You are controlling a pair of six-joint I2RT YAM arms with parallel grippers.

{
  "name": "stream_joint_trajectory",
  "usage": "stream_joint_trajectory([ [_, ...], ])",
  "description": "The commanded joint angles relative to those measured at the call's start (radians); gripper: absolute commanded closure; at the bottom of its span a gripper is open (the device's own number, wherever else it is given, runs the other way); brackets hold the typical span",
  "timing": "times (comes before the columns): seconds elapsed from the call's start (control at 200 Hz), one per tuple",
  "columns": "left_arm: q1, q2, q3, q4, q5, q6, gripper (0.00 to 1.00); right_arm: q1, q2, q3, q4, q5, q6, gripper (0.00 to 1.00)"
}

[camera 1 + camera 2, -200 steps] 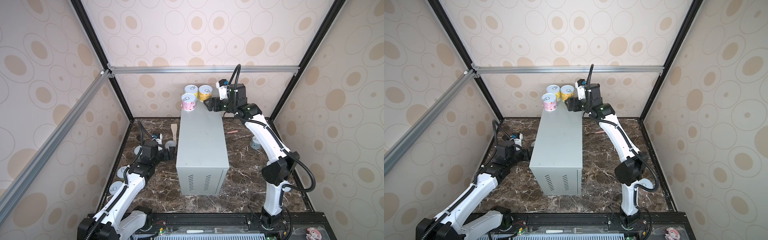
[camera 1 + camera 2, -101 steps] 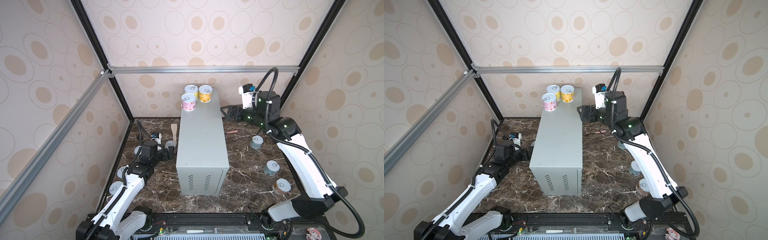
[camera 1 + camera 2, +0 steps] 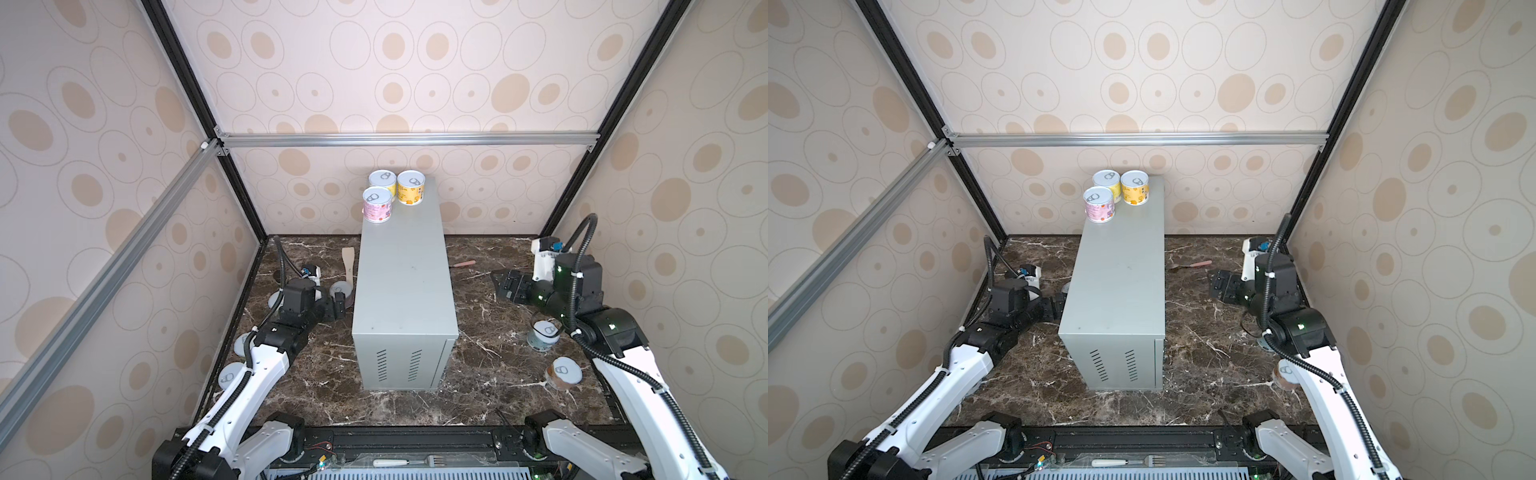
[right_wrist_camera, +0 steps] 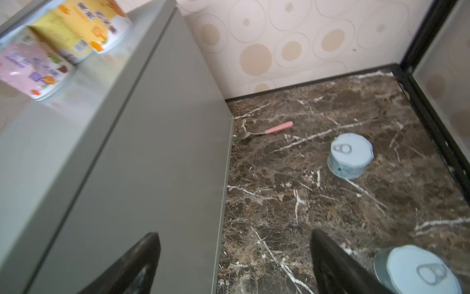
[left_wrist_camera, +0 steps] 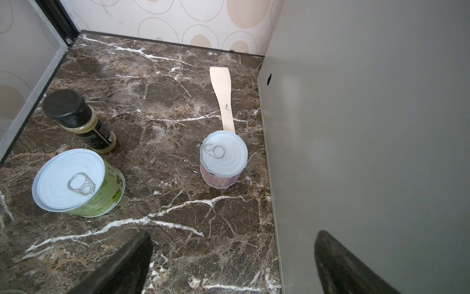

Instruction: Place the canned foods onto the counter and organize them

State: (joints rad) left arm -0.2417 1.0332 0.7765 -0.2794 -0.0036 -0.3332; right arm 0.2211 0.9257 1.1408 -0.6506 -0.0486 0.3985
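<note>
Underneath all: dark brown marble surface (image 3: 490,365), white-veined. Upright at its middle: grey counter (image 3: 403,282), vent slots on near end.

On counter's flat top, at far end, 3 cans close together: pink can (image 3: 377,204) nearest, yellow can (image 3: 382,182) behind, fruit-print can (image 3: 411,188) beside that.

On marble left of counter: wooden spatula (image 5: 220,94) flat along box wall, pink-labelled can (image 5: 223,159) upright at its handle end, green can (image 5: 76,182), dark-capped bottle (image 5: 78,119) just beside it, 2 more cans (image 3: 230,376) at left edge, partly hidden.

Right of counter: pink-handled fork (image 4: 267,130) lying flat, light-blue can (image 4: 350,155), second can (image 3: 543,333) nearer front, brown-labelled can (image 3: 563,372) nearest front.
</note>
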Motion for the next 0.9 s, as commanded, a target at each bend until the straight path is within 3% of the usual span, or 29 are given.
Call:
stream_joint_trajectory([
  [0.0, 0.008, 0.033, 0.027, -0.017, -0.026, -0.024, 0.01, -0.027, -0.053, -0.146, 0.069, -0.052, 0.088, 0.06],
  [0.16, 0.007, 0.097, 0.050, 0.004, -0.038, -0.031, 0.01, -0.027, -0.089, -0.360, 0.212, -0.079, 0.171, 0.06],
  [0.31, 0.008, 0.184, 0.077, 0.038, -0.036, -0.039, 0.01, -0.028, -0.060, -0.459, 0.300, -0.080, 0.179, 0.06],
  [0.89, 0.009, 0.591, 0.311, 0.097, -0.044, -0.078, 0.01, -0.027, 0.089, -0.539, 0.456, -0.124, 0.151, 0.06],
])
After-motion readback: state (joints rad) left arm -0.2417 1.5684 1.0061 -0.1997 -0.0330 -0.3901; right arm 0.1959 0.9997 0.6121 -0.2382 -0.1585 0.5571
